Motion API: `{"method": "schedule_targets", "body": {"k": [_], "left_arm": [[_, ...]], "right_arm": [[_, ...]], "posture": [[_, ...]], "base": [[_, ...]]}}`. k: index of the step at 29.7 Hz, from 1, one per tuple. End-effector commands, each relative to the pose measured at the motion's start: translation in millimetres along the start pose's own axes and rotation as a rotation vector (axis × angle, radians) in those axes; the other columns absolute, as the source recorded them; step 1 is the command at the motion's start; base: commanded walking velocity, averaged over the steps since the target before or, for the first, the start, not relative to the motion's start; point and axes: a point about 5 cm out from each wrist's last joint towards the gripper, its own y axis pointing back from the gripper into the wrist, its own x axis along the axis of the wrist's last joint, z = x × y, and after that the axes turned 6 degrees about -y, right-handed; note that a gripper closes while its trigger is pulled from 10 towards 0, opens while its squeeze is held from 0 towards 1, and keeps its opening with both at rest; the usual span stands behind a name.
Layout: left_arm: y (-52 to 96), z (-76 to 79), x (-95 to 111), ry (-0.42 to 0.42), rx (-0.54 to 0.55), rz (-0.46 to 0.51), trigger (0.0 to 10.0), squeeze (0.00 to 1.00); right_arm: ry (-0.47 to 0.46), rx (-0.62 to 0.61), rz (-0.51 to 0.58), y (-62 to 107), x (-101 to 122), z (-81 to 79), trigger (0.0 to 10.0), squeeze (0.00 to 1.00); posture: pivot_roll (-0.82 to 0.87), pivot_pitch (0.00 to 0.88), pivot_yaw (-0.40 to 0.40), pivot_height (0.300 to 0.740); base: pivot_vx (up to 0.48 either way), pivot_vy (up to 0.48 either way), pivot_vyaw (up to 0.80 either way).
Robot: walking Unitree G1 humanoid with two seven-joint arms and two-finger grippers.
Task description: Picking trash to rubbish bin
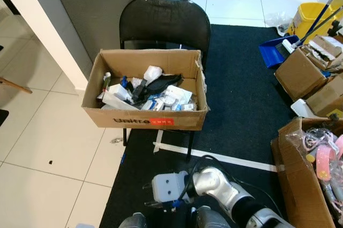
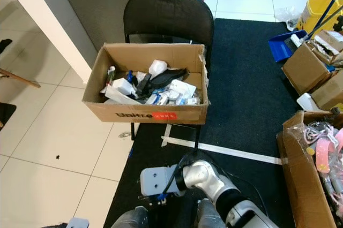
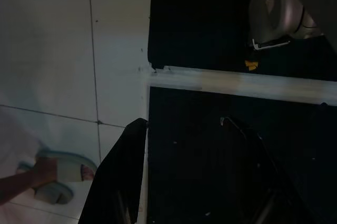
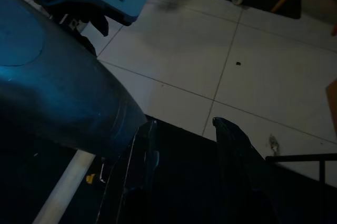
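Observation:
An open cardboard box (image 1: 144,118) rests on a black chair (image 1: 163,22); white wrappers, small bottles and a black item (image 1: 155,91) fill it. A small crumpled scrap (image 1: 116,141) lies on the tiles beside the chair's front left leg. A tiny orange scrap (image 3: 251,65) lies on the black carpet near the white tape. My right arm (image 1: 214,185) is folded low in front of my body. The right gripper (image 4: 181,171) is open and holds nothing, hanging over the carpet's edge. The left gripper (image 3: 184,182) is also open with nothing in it, well above the carpet.
A white tape line (image 1: 225,158) crosses the black carpet. Open cardboard boxes (image 1: 300,73) stand at the right, one (image 1: 300,185) holding pink items. A yellow bucket (image 1: 311,19) and blue dustpan (image 1: 273,51) sit behind. A person's sandalled foot (image 3: 58,171) stands on the tiles.

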Motion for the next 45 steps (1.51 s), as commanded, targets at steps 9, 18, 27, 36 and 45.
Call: {"method": "schedule_targets", "body": {"k": [9, 18, 27, 36, 45], "left_arm": [[13.0, 8.7, -33, 0.006, -0.025, -0.059, 10.0, 0.00], [18.4, 5.9, -41, -0.022, -0.043, -0.052, 10.0, 0.00], [14.6, 4.2, -31, -0.022, -0.039, -0.018, 10.0, 0.00], [7.8, 8.2, -16, -0.017, -0.048, 0.007, 10.0, 0.00], [4.1, 2.1, -8, -0.009, -0.031, 0.011, 10.0, 0.00]], "right_arm": [[0.019, 0.028, 0.048, 3.1, 3, -17.0, 10.0, 0.00], [0.029, 0.033, 0.064, 9.7, 9, -27.6, 10.0, 0.00], [0.023, 0.032, 0.050, 12.2, 10, -25.1, 10.0, 0.00], [0.010, 0.022, 0.029, 11.2, 8, -14.1, 10.0, 0.00], [0.001, 0.015, 0.007, 8.7, 6, -5.5, 10.0, 0.00]], "posture": [[0.19, 0.281, 0.037, 0.740], [0.22, 0.306, 0.056, 0.740], [0.23, 0.298, 0.056, 0.740], [0.21, 0.254, 0.048, 0.740], [0.18, 0.224, 0.042, 0.740]], "base": [[0.000, 0.000, 0.00], [0.000, 0.000, 0.00], [0.000, 0.000, 0.00], [0.000, 0.000, 0.00], [0.000, 0.000, 0.00]]}}
